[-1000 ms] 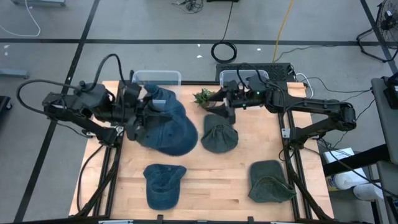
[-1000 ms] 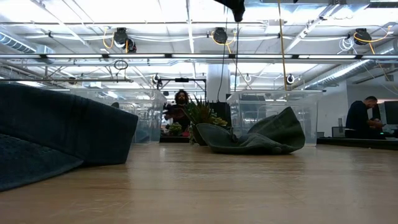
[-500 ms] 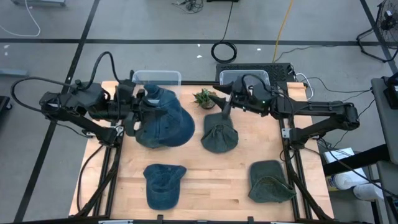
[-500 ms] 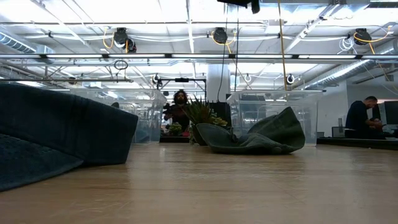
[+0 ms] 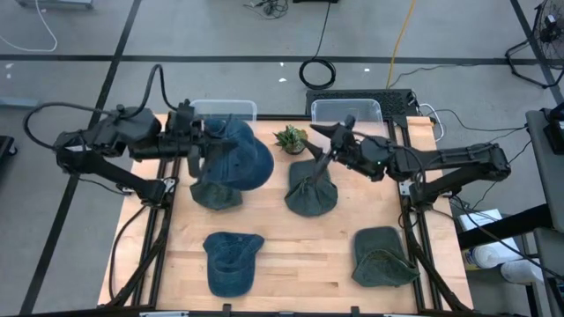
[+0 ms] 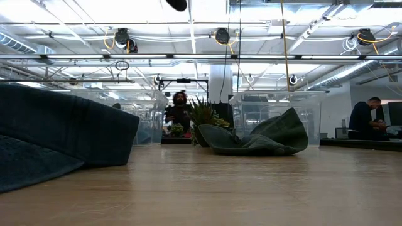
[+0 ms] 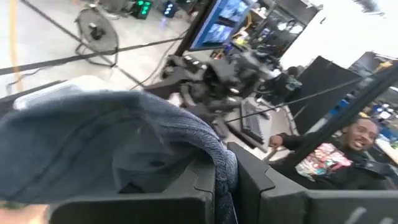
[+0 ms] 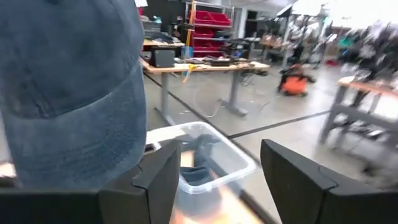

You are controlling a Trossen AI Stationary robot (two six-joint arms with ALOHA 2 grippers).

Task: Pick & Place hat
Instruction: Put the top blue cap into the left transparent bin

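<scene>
My left gripper [image 5: 201, 143] is shut on a blue denim hat [image 5: 231, 163] and holds it up near the far-left clear bin [image 5: 220, 109]. In the left wrist view the cloth [image 7: 124, 143] covers only the left side. My right gripper [image 5: 322, 141] is open and hovers over the far side of a green hat [image 5: 310, 192], which lies crumpled on the table [image 6: 257, 139]. In the right wrist view the gripper [image 8: 217, 186] has nothing between its fingers, and the blue hat [image 8: 68, 87] shows beyond it. My left gripper pinches a fold of the blue hat's cloth [image 7: 222, 167] between its two fingers, coming level from the table's left. The hat bulges past the fingers and hangs down below them. Whether its lower end [image 5: 214, 195] touches the table, I cannot tell.
A second blue hat [image 5: 231, 261] and a second green hat [image 5: 382, 257] lie near the near edge. A small plant [image 5: 289, 137] stands between the two clear bins, the right one [image 5: 348, 107] at the far edge. People show in the room behind the table.
My left gripper has sunk a little and drawn toward the far-left bin, staying shut. The blue hat, which was spread wide above the table, has bunched into a narrower hanging shape. My right arm has shifted slightly toward the far edge, its gripper staying over the green hat.
</scene>
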